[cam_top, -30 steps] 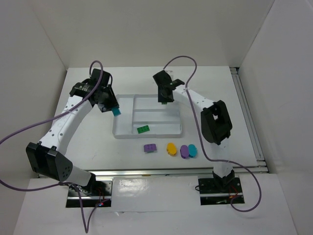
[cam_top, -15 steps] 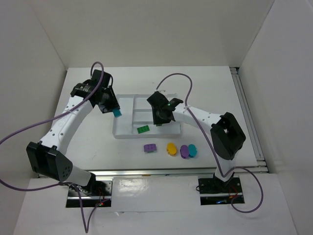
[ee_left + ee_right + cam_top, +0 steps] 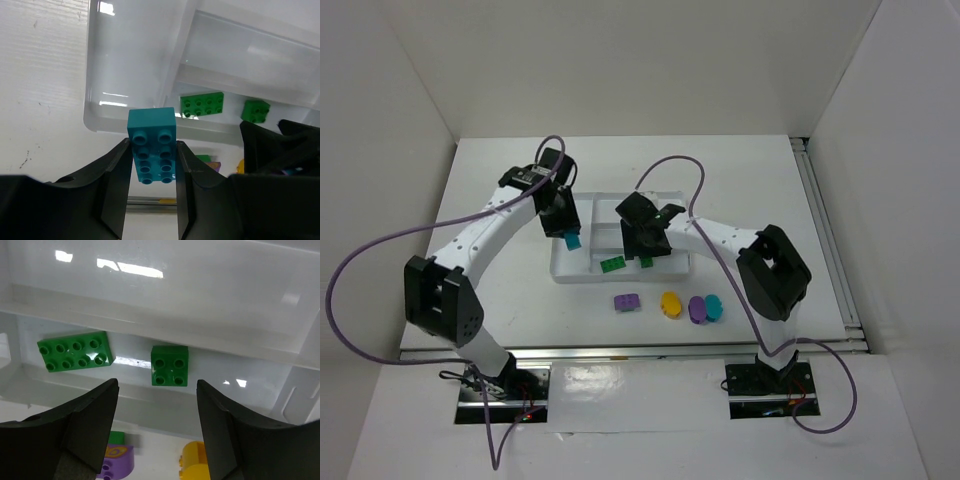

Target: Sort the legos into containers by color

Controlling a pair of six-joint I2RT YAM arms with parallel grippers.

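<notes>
Mid-sort, with teal in hand and green apparently done. Pinches a teal 2x4 brick [image 3: 151,145] by its long sides in the left hand [image 3: 152,167], hanging over the left end of the white tray [image 3: 675,270] at mid-tabletop. Holds the right hand [image 3: 156,386] spread and empty above the tray's nearest long section, over a green 2x4 brick [image 3: 75,357] and a green 2x2 brick [image 3: 170,365] lying flat, studs up, a little apart.

Next, by the look of it: lower the teal brick into a section free of green, likely the upright one beneath it, and part the fingers only once inside the walls. Then reach toward the near edge of the tabletop for the purple brick [image 3: 627,301], yellow oval [image 3: 670,303], purple oval [image 3: 697,309] and teal oval [image 3: 714,307], the last two seemingly touching.

Hard, glossy moulded plastic throughout. Crisp-cornered studded blocks, easy to clamp on flat sides; rounded ovals, likelier to slip. Smooth, shiny, thin-walled tray, probably prone to sliding if knocked.
</notes>
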